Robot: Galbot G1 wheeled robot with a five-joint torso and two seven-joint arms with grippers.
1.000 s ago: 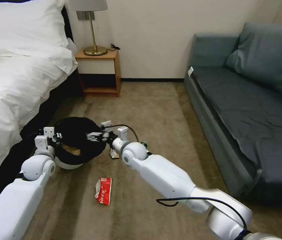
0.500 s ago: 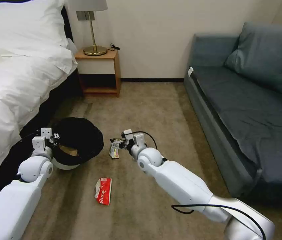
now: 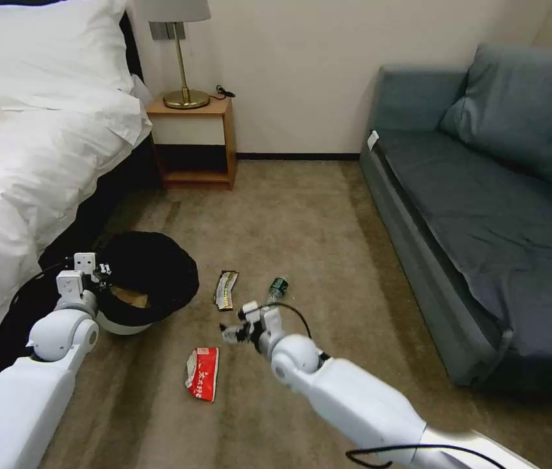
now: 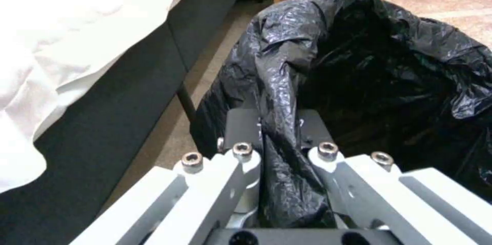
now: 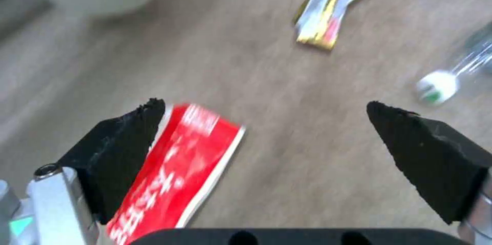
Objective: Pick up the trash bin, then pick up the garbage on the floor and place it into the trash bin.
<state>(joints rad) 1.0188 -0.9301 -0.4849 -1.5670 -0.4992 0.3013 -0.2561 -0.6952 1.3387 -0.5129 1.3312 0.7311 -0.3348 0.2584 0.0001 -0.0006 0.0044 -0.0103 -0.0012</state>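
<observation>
My left gripper (image 3: 93,269) is shut on the black-lined rim of the trash bin (image 3: 148,277) and holds it just off the carpet by the bed; in the left wrist view the fingers (image 4: 241,156) pinch the crinkly liner (image 4: 369,64). A tan crumpled paper (image 3: 131,298) lies inside the bin. My right gripper (image 3: 232,334) hangs open and empty low over the floor. Its pads (image 5: 130,129) frame the red-and-white wrapper (image 5: 174,175) (image 3: 203,373). The dark-and-gold wrapper (image 3: 226,290) (image 5: 333,10) and the small clear bottle (image 3: 277,288) (image 5: 451,79) lie farther out.
The white bed (image 3: 21,163) runs along the left, close to the bin. A wooden nightstand (image 3: 194,140) with a lamp stands at the back wall. A grey sofa (image 3: 484,215) lines the right side. Open carpet (image 3: 302,215) lies between them.
My right gripper has drawn back from over the bin's mouth, passed the dark-and-gold wrapper and dropped toward the red-and-white wrapper. The bin and left gripper have shifted slightly left.
</observation>
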